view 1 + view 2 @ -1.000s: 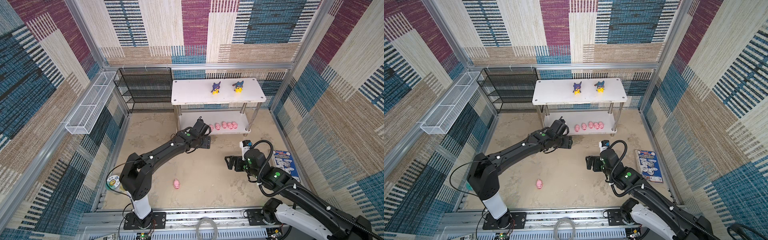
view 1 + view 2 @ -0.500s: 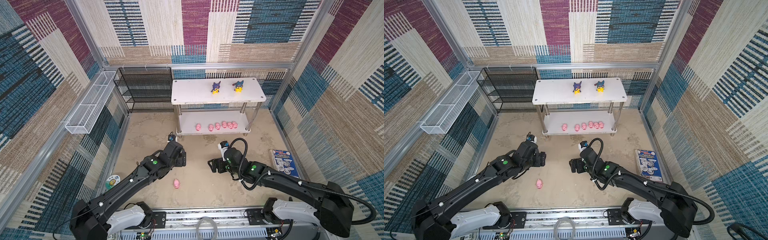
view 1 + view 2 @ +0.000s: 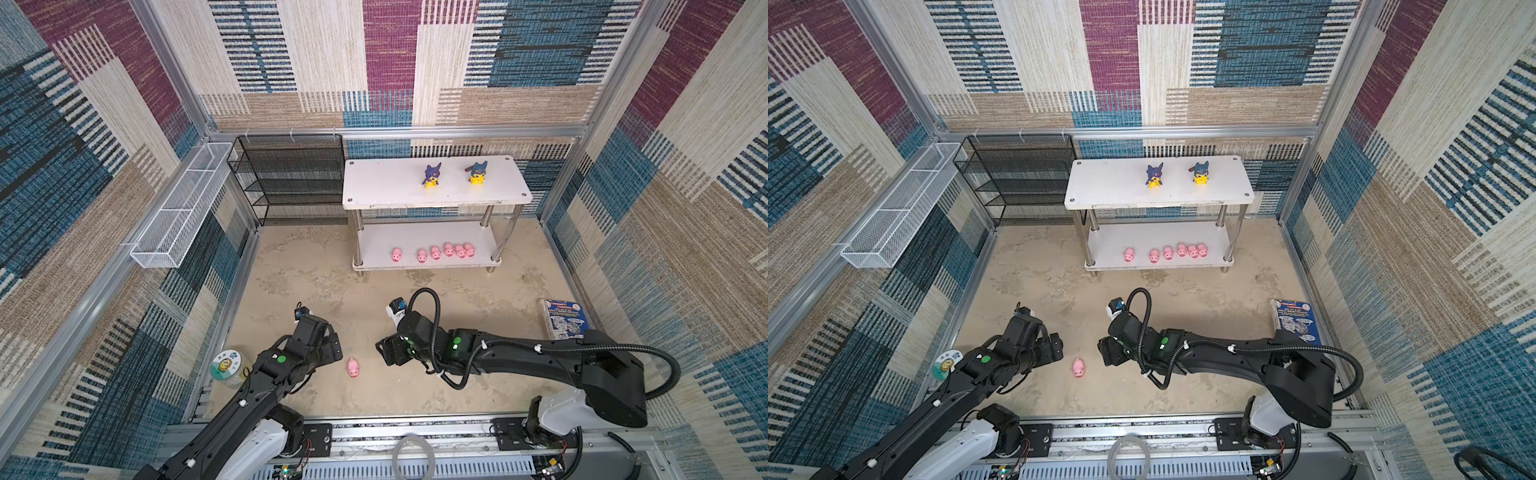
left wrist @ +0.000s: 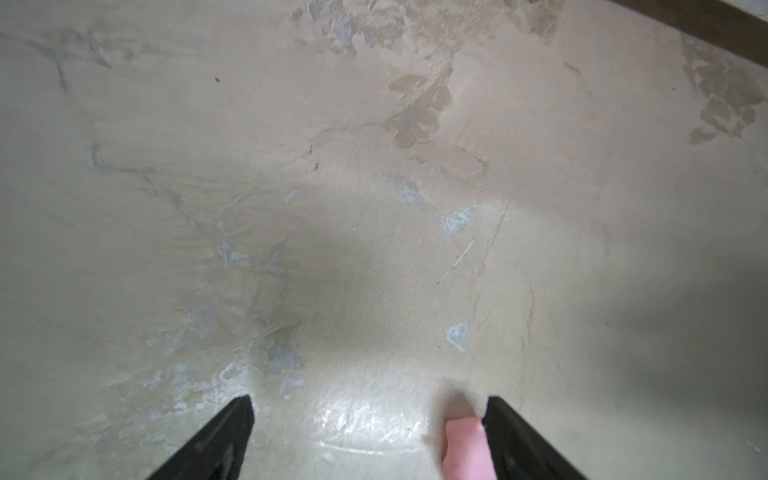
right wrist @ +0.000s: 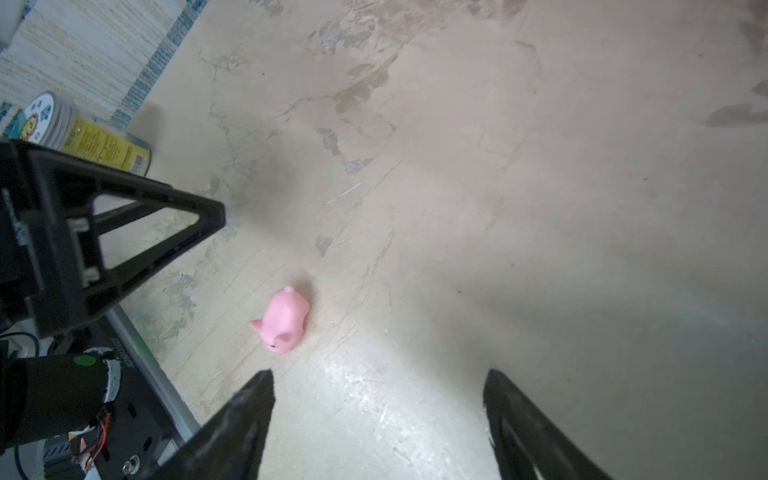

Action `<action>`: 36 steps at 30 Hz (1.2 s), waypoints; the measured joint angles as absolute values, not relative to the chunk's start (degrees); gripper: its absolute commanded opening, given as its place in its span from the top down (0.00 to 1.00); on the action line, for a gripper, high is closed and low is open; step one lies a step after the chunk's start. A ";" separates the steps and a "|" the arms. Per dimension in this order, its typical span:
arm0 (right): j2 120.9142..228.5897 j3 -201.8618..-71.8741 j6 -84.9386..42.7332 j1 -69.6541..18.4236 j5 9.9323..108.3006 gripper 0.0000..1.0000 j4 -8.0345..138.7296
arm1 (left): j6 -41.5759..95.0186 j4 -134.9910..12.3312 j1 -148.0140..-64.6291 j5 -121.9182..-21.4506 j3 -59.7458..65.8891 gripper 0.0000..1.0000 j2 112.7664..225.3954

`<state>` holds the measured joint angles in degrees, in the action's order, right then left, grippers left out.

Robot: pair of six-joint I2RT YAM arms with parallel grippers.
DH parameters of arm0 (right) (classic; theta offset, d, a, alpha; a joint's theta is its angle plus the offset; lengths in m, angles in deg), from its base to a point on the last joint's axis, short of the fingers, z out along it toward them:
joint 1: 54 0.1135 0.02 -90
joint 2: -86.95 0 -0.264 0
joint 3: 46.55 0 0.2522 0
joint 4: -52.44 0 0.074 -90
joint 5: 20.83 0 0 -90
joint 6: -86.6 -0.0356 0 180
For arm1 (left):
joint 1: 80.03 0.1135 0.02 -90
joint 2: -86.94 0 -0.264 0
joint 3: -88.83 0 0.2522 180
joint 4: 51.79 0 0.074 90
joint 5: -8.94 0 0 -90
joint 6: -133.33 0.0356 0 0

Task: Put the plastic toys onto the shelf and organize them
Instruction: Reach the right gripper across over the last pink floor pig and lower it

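One pink pig (image 3: 353, 367) (image 3: 1078, 368) lies on the floor near the front, between my two grippers. My left gripper (image 3: 335, 351) (image 4: 368, 401) is open, and the pig (image 4: 463, 449) lies just inside one finger; I cannot tell whether they touch. My right gripper (image 3: 385, 354) (image 5: 378, 374) is open and empty, a short way from the pig (image 5: 282, 320). The white shelf (image 3: 374, 195) stands at the back. Several pigs (image 3: 435, 252) line its lower tier. Two yellow hooded figurines (image 3: 432, 176) (image 3: 477, 173) stand on top.
A green-lidded jar (image 3: 226, 368) (image 5: 83, 133) stands at the front left beside the left arm. A black mesh rack (image 3: 291, 183) is left of the shelf. A white wire basket (image 3: 174, 216) hangs on the left wall. A blue booklet (image 3: 565, 318) lies at the right.
The left arm has drawn back from the shelf's lower tier, leaving one more pig there, and come down beside the floor pig. The right arm has swung left toward that pig.
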<state>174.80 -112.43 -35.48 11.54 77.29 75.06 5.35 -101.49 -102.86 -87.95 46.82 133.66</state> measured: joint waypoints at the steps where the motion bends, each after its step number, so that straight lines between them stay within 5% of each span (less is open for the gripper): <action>1: 175.59 -112.89 -35.54 12.37 77.33 0.20 74.97 | 5.20 -100.82 -101.57 -86.38 47.41 0.09 133.66; 10: 184.25 -119.34 -36.92 18.34 79.80 0.19 74.43 | 2.99 -98.78 -94.62 -79.89 49.58 0.09 127.41; 19: 191.24 -125.85 -35.57 19.82 80.24 0.37 75.34 | 2.40 -99.92 -93.46 -80.69 49.34 0.08 125.57; 36: 200.95 -132.04 -34.76 21.42 81.73 0.40 80.74 | 2.34 -100.14 -92.26 -80.85 47.46 0.08 126.18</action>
